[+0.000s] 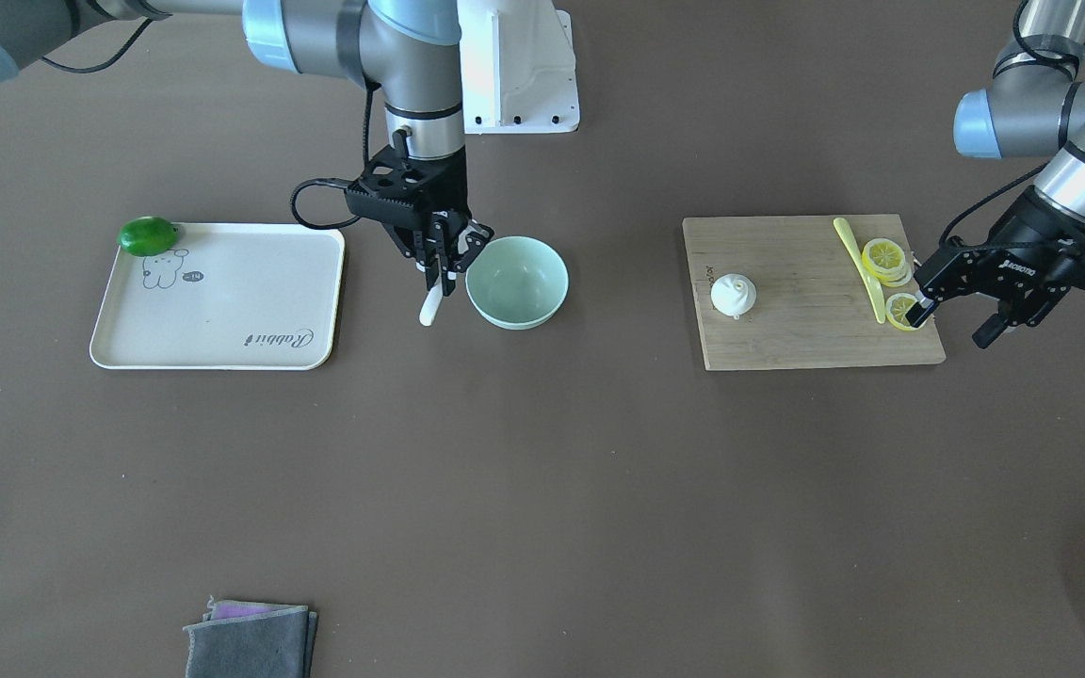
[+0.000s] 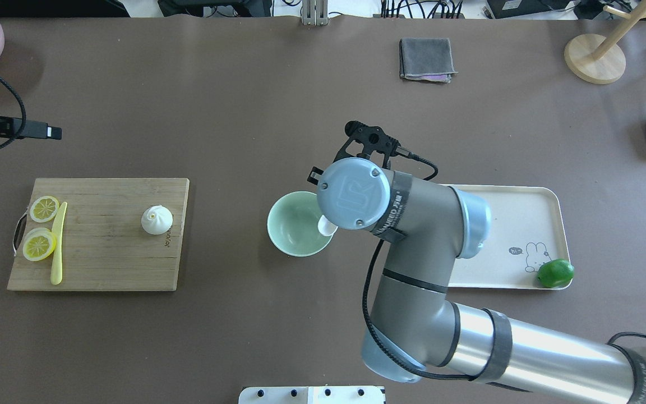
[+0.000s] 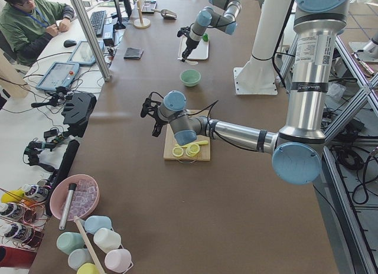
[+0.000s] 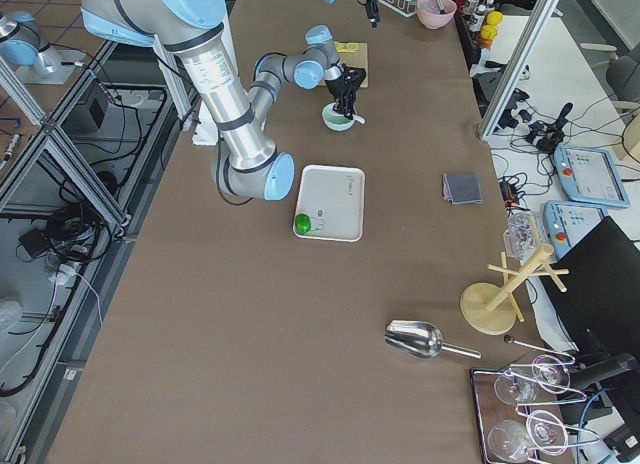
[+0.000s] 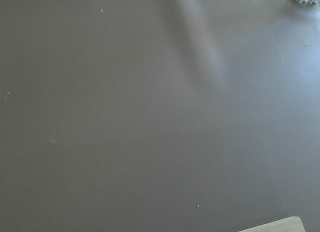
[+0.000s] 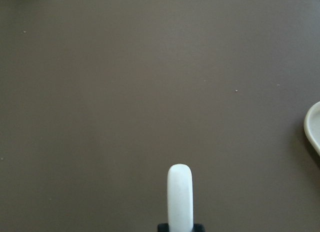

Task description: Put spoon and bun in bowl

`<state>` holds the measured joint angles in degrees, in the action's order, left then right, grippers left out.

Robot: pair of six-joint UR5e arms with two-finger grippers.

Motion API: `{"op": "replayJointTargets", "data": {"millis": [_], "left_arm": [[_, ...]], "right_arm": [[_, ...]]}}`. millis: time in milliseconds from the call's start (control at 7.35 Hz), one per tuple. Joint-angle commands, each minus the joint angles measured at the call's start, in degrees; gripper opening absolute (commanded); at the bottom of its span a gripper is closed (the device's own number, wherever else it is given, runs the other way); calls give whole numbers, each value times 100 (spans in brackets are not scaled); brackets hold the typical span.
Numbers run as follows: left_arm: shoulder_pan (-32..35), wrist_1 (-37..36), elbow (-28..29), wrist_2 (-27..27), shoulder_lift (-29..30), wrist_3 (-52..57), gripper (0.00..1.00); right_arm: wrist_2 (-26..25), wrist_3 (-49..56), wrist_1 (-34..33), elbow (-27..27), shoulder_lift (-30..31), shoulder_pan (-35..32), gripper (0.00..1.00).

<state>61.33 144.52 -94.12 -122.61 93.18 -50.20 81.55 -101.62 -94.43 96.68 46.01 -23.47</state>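
The mint-green bowl [image 1: 516, 281] stands mid-table. My right gripper [image 1: 444, 275] hangs just beside its rim, shut on the white spoon [image 1: 430, 307], which points down beside the bowl. In the overhead view the wrist hides the gripper, and a white end of the spoon [image 2: 327, 225] shows at the bowl [image 2: 295, 224] rim. The right wrist view shows the spoon's narrow end [image 6: 180, 192] over bare table. The white bun [image 1: 734, 294] sits on the wooden board [image 1: 806, 339]. My left gripper [image 1: 952, 322] hovers open and empty by the board's edge, far from the bun.
Lemon slices [image 1: 884, 259] and a yellow-green stick [image 1: 861, 266] lie on the board near my left gripper. A cream tray [image 1: 222, 330] with a green lime [image 1: 148, 235] lies beyond the bowl. A grey cloth [image 1: 249, 640] lies at the operators' edge.
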Motion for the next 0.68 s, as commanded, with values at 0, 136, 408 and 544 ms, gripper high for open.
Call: {"op": "replayJointTargets", "data": {"millis": [0,136,408,544], "left_arm": [[-7,6,8,-9,-11,1,98],[-7,6,25,-9,-11,1,98],[-33,6,17,-9,-11,-16,98],[-60,6,-9,-9,-2,-60,98]], "right_arm": [[-761,-525,12,-684,-496,324,0],[-920,-508,21,-650,-497,387,27],[-1045,-307,-50,-458,-304,388,100],[-1036,51,-58,-13,-7,379,100]]}}
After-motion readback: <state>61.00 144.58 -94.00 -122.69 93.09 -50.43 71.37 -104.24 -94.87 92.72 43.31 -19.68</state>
